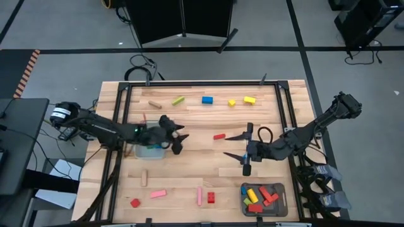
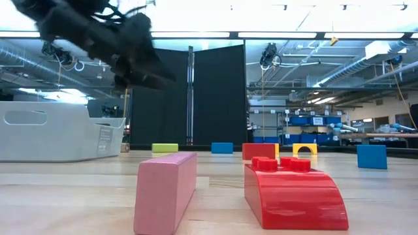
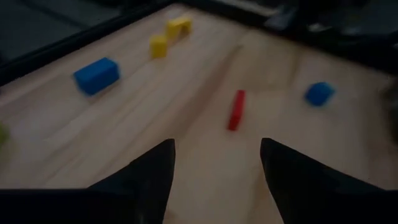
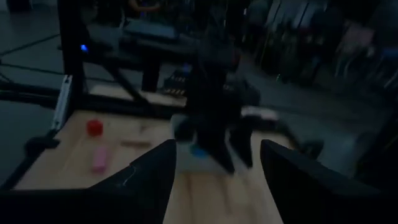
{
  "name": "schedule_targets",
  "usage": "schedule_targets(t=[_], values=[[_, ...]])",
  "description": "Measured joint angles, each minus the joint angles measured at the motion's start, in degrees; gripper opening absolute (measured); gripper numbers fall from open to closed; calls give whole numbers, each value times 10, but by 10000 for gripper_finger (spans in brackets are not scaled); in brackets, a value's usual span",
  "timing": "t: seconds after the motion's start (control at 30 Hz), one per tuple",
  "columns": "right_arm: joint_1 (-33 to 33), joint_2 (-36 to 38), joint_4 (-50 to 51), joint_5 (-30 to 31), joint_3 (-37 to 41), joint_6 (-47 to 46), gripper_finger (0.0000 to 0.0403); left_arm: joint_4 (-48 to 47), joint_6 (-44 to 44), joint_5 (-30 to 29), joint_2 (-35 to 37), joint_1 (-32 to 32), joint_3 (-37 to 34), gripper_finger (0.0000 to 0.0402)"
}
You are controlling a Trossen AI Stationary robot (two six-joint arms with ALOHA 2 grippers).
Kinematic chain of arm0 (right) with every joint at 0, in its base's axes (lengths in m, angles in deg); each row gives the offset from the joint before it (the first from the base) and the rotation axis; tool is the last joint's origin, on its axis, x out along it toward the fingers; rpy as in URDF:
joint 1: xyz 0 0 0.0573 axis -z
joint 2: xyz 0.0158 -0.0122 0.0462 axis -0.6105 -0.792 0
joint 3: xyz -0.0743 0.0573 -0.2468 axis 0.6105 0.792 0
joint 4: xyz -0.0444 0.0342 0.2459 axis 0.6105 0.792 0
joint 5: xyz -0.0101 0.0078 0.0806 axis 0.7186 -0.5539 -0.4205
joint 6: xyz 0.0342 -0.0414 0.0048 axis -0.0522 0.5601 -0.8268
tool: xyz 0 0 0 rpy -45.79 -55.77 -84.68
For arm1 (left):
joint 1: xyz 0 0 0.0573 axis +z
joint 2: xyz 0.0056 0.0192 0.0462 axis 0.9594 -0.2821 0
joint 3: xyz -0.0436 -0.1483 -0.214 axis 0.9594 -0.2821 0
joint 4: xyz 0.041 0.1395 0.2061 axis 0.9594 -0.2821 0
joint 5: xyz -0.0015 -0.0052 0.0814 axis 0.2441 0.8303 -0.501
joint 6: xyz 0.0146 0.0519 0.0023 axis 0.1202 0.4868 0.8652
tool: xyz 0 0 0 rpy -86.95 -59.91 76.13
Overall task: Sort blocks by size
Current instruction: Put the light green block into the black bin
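Left gripper (image 1: 180,140) over the bench (image 1: 189,180) left of centre, just beside a pale grey tray (image 1: 151,151); fingers (image 3: 146,180) spread apart, nothing between them. Right gripper (image 1: 235,146) over the bench right of centre, fingers (image 4: 149,177) parted wide, empty, pointing toward the left arm.

Small red bar (image 1: 219,136) lying flat mid-bench, between the two grippers, touching neither. Same bar (image 3: 236,109) ahead of the left fingers in the left wrist view.

Along the far edge, left to right: plain wood bar (image 1: 154,104), yellow-green bar (image 1: 178,100), blue block (image 1: 207,99), small yellow cube (image 1: 231,102), yellow block (image 1: 250,99). All well apart from one another.

Near edge, left to right: red cube (image 1: 135,203), pink bar (image 1: 158,194), upright-lying pink bar (image 1: 199,196), red studded block (image 1: 211,198). Plain wood bar (image 1: 144,178) a little farther in, near the left edge.

Dark grey tray (image 1: 282,203) at the near right corner, holding mixed pieces: red, yellow, green and blue blocks (image 1: 260,197) heaped together, some overlapping.

Low view: pink bar (image 2: 165,190) and red studded block (image 2: 294,190) close to the camera, side by side, not touching. Pale grey tray (image 2: 59,134) behind on the left.
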Motion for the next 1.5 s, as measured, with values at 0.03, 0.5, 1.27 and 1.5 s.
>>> schedule_targets(t=[0.03, 0.5, 1.27, 1.5], values=[[0, 0, -15, 2, 0, 22, 242, -34, -7, -1, -7, 11, 19, 238], [7, 43, -47, 11, 91, 21, 234, -303, 87, 111, -62, 251, 206, 198], [7, 113, -86, 3, 129, 36, 220, -586, 262, 250, -368, 446, 497, 240], [7, 113, -85, 3, 129, 38, 213, -590, 264, 233, -406, 461, 509, 280]])
